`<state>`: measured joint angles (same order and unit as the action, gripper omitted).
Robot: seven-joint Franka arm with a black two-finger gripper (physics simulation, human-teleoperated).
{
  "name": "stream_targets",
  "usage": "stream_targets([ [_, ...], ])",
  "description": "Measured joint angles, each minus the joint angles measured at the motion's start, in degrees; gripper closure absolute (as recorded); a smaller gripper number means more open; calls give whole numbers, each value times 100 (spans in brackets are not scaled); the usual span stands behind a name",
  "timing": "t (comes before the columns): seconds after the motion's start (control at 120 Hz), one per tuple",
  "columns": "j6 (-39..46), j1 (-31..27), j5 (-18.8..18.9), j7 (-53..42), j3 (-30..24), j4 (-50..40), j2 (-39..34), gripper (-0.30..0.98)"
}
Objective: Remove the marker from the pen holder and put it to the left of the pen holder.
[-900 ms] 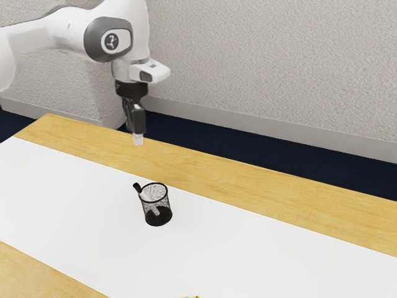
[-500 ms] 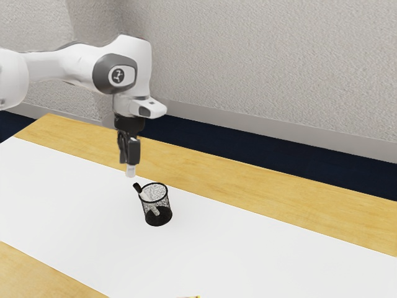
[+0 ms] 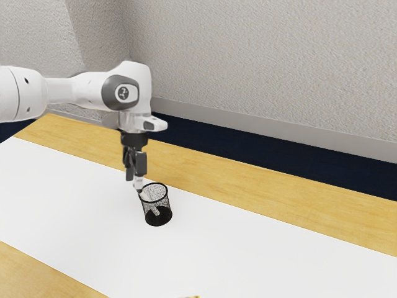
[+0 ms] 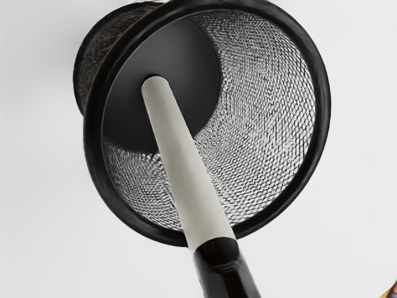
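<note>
Bumpy wall stands behind the claw, and a wood table with a white strip lies below it. A white arm reaches from the exterior view's left to the claw. I can't tell if the claw is apart or together. Right by its tip is the black cap of the marker, which leans in the pen holder, lower and to the exterior view's right of the claw.

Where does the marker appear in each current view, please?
Exterior view: the marker leans in the pen holder, left of the picture's centre, its upper end at the gripper.
Wrist view: it slants from inside the pen holder out over the rim, black cap outermost.
Shared landmark: the pen holder's round black rim.
</note>
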<state>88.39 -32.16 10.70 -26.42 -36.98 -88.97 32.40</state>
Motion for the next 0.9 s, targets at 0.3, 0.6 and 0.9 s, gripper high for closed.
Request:
stream_targets([
  [0.3, 21, 130, 134, 71, 157, 418, 416, 1],
  [0.6, 91, 205, 144, 127, 236, 586, 643, 6],
  [0.9, 140, 195, 138, 168, 227, 590, 593, 42],
])
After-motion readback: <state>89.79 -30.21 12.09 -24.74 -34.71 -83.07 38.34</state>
